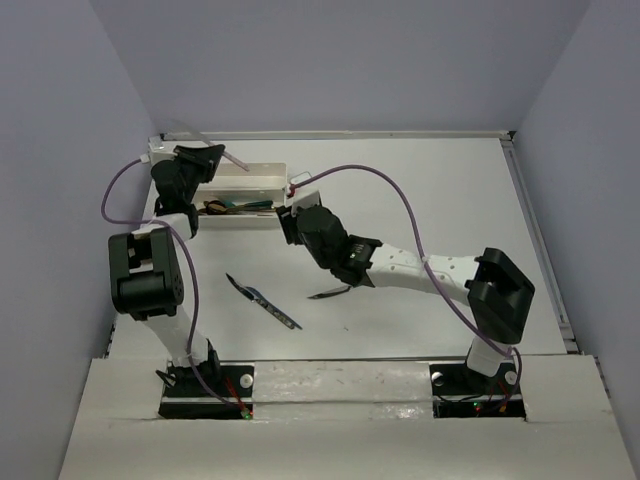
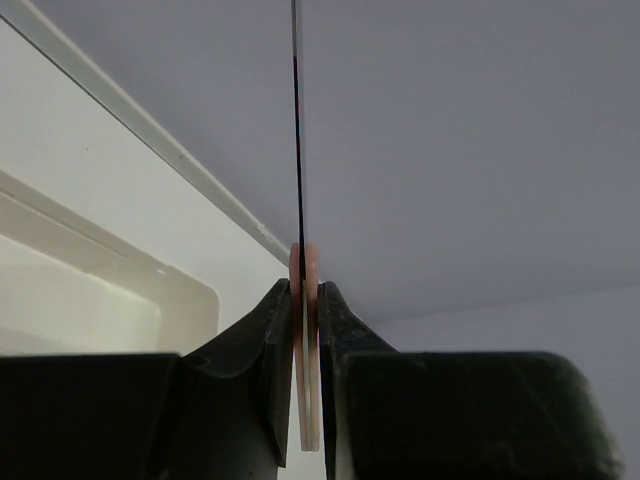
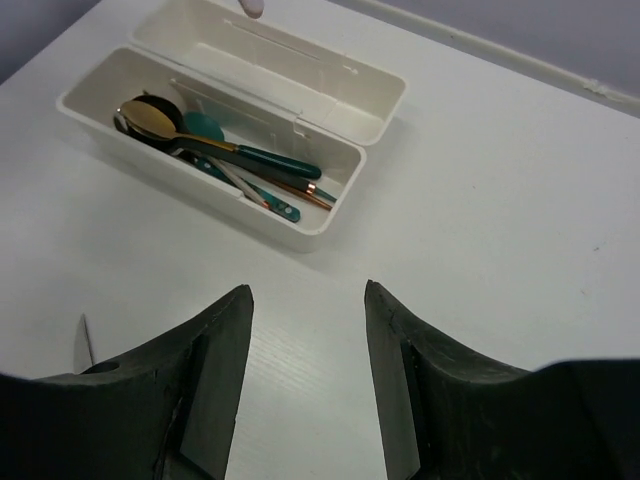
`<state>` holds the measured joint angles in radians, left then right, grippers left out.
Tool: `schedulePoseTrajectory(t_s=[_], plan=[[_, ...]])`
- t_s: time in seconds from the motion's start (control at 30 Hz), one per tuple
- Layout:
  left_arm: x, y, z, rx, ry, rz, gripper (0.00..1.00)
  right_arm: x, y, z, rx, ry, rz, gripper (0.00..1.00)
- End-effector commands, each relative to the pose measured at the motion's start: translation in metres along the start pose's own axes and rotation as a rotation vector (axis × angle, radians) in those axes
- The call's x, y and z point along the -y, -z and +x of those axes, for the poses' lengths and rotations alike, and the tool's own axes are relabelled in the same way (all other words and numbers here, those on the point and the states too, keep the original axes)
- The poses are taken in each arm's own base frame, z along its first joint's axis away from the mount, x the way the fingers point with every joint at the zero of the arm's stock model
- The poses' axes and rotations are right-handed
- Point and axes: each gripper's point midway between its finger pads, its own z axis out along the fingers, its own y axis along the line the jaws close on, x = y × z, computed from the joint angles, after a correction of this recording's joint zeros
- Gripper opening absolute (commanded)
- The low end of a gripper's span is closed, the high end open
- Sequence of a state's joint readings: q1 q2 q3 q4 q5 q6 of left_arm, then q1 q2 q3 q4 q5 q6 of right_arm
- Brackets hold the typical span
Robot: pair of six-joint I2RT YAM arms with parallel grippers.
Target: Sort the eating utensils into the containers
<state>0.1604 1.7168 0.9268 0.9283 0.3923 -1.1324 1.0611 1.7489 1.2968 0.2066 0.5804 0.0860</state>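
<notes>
1. Black fingers of my left gripper sit nearest the left wrist camera, clamped on a slim pale-pink-handled utensil. Its thin metal part, seen edge-on, points straight up. A rounded corner of a shallow white plastic lid shows at the left.
2. Right wrist view: my right gripper hangs with its jaws apart above the white table. Ahead lies one long white box with its hinged lid open. The box holds a gold spoon and teal-handled pieces; the lid lies behind it.
3. Top view: my left gripper holds the pink utensil at the lid's left end. My right gripper is near the box's right end. A dark slim utensil lies diagonally on the table between my arms.
</notes>
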Motion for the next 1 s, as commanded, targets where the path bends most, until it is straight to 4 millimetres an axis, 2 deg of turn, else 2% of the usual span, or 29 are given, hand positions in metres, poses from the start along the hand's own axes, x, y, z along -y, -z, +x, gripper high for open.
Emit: schedulePoseTrajectory(t_s=[0.0,0.07,0.1,0.17,0.27,0.37,0.43,0.5,0.57,0.63,0.67,0.73,0.77,0.8,0.87,0.97], plan=[[0.078,-0.028,-0.009,0.066,-0.058,0.221,0.0,0.012,-0.005,-0.006,0.037,-0.031,0.079,0.54],[0.07,-0.044,0.002,0.044,-0.057,0.204,0.0,0.014,-0.008,0.001,0.02,-0.022,0.1,0.54],[0.06,-0.052,0.012,0.033,-0.06,0.181,0.0,0.014,-0.009,0.004,0.014,-0.025,0.105,0.54],[0.054,-0.061,0.018,0.026,-0.061,0.16,0.0,0.014,-0.011,0.012,-0.003,-0.014,0.109,0.54],[0.037,-0.069,0.02,0.037,-0.061,0.126,0.0,0.02,-0.016,0.02,-0.03,0.006,0.134,0.54],[0.027,-0.071,0.002,0.141,-0.128,0.077,0.0,0.021,-0.015,0.022,-0.036,0.003,0.145,0.54],[0.026,-0.067,-0.005,0.184,-0.163,0.064,0.0,0.02,-0.015,0.024,-0.038,-0.01,0.143,0.54],[0.038,-0.06,-0.015,0.245,-0.204,0.116,0.0,0.019,-0.015,0.026,-0.044,-0.017,0.14,0.54],[0.038,-0.051,-0.025,0.317,-0.182,0.12,0.0,0.018,-0.015,0.027,-0.054,-0.027,0.137,0.53],[0.03,-0.045,-0.021,0.323,-0.155,0.11,0.0,0.018,-0.015,0.026,-0.057,-0.039,0.135,0.53],[0.037,-0.041,-0.023,0.347,-0.132,0.146,0.0,0.018,-0.014,0.026,-0.062,-0.044,0.138,0.53],[0.037,-0.033,-0.029,0.411,-0.111,0.164,0.0,0.018,-0.013,0.024,-0.064,-0.053,0.142,0.53],[0.03,-0.026,-0.027,0.429,-0.106,0.164,0.0,0.02,-0.012,0.021,-0.059,-0.061,0.152,0.53],[0.046,-0.015,-0.038,0.5,-0.111,0.243,0.0,0.022,-0.011,0.021,-0.064,-0.059,0.159,0.53],[0.049,-0.011,-0.04,0.533,-0.148,0.275,0.0,0.023,-0.01,0.017,-0.058,-0.068,0.163,0.53],[0.036,-0.018,-0.04,0.536,-0.116,0.248,0.0,0.025,-0.01,0.013,-0.058,-0.055,0.178,0.52]])
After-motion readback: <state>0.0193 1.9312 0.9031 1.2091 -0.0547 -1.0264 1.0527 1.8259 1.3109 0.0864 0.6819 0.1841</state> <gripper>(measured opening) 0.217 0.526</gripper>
